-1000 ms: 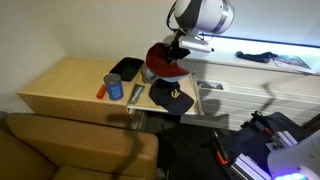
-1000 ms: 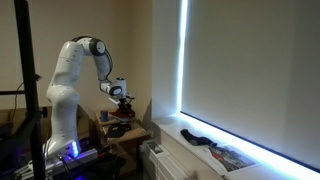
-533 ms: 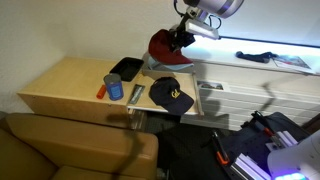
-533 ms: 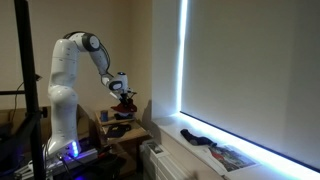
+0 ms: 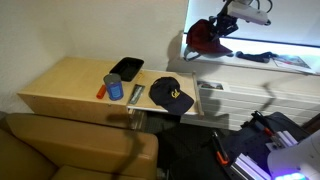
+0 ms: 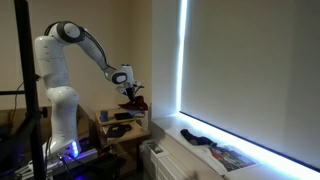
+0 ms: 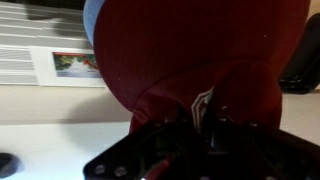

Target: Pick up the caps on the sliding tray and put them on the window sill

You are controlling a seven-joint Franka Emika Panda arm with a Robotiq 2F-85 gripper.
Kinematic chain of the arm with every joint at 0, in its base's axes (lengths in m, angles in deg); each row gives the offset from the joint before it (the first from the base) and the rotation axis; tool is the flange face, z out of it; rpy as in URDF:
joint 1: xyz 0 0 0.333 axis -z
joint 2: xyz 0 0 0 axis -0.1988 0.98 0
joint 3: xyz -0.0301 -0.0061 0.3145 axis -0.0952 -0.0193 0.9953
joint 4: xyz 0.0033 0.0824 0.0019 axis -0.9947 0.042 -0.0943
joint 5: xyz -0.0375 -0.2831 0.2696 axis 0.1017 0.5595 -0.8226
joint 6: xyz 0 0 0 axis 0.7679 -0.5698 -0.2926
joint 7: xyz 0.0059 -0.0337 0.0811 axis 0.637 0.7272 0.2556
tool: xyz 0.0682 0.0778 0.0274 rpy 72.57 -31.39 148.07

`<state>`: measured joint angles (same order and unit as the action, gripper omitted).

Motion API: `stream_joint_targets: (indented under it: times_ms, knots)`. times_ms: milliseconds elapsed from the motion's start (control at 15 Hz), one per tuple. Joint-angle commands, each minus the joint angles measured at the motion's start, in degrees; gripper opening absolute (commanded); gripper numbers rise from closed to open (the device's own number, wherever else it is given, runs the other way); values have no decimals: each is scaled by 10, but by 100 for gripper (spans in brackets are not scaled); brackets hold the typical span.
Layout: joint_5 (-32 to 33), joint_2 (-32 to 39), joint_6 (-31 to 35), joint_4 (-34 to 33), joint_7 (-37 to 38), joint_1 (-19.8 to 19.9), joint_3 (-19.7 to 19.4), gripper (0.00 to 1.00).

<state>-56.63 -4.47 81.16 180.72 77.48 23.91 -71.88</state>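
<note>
On the way to the window sill (image 5: 250, 65), we hold the maroon cap (image 5: 205, 38) clamped in the gripper (image 5: 221, 25); next we should lower and release it there, then fetch the navy cap (image 5: 172, 95) lying on the sliding tray (image 5: 199, 100).

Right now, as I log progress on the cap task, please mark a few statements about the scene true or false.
1. The end effector holds the red cap up in the air. True.
2. The navy cap lies on the window sill. False: it lies on the sliding tray.
3. A blue can stands on the desk. True.
4. The blue can stands inside the black dish. False: it stands on the desk beside the dish.
</note>
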Motion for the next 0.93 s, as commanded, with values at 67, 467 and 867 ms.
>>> stream_joint_targets:
  times_ms: [67, 467, 867]
  knots:
    - [103, -98, -41, 50, 66, 38, -92, 4]
    - [9, -22, 92, 8, 61, 10, -189, 4]
    - [24, -34, 82, 22, 67, 22, -184, 4]
